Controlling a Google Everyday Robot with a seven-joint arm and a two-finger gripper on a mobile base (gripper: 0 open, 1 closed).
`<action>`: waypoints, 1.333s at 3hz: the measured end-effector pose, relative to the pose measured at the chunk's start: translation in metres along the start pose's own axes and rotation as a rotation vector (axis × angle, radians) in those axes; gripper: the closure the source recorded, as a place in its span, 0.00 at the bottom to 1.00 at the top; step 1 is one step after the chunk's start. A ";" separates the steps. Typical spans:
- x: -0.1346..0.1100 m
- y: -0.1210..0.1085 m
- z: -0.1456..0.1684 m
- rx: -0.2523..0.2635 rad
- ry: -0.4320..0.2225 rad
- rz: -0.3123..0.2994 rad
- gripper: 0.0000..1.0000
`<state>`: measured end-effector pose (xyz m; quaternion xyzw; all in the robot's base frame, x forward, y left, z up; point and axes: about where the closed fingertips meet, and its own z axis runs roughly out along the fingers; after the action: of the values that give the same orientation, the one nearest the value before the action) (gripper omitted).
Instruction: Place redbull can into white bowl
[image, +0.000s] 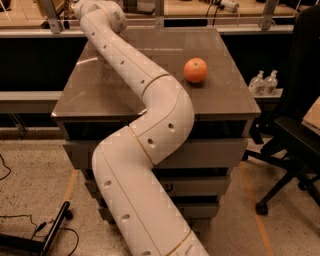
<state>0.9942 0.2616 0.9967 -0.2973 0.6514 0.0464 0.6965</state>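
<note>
My white arm (150, 95) reaches from the bottom of the camera view across the brown table (110, 95) to its far left corner. The arm's wrist (97, 11) ends at the top edge, and the gripper lies past that edge, out of view. The redbull can is out of view. The white bowl is out of view. An orange (195, 70) sits on the table right of the arm, close to it in the view.
A black office chair (295, 135) stands right of the table. Two small clear bottles (264, 82) stand on a ledge beyond the table's right edge. A black pole (50, 232) and cables lie on the floor at bottom left. Benches run behind the table.
</note>
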 end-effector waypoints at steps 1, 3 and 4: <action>0.006 -0.003 0.003 0.016 -0.007 0.009 1.00; 0.015 -0.024 0.002 0.065 -0.035 0.003 1.00; 0.013 -0.037 -0.002 0.087 -0.043 -0.023 1.00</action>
<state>1.0110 0.2260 0.9975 -0.2730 0.6344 0.0163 0.7230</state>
